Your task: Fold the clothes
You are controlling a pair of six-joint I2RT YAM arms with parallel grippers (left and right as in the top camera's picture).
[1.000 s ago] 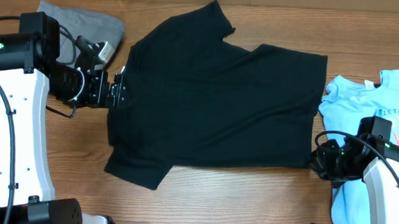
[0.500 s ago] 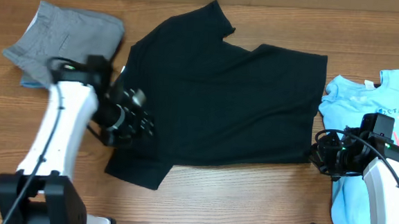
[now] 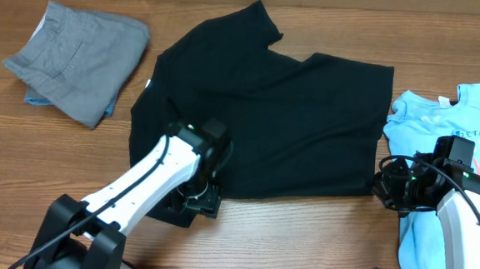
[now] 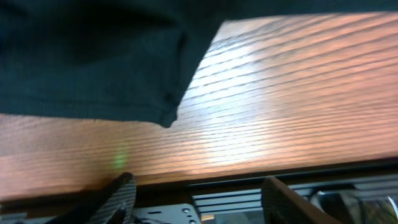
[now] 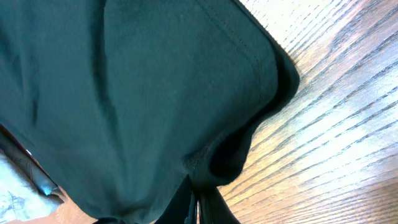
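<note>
Left gripper [image 3: 201,202], parted and empty, was swung down along the shirt [image 3: 275,112] to its sleeve [image 4: 112,68], right gripper [image 3: 384,187] kept clamped on the hem [image 5: 273,81].

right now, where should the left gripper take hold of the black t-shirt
The black T-shirt's near sleeve corner, from the table's front edge: it lies flat, jutting onto bare wood, with the open left gripper just short of it.

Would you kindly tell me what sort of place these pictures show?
Likely a robotics lab bench: a wooden table, the white left arm and right arm reaching over it, and a black T-shirt and light-blue T-shirt laid out for folding.
</note>
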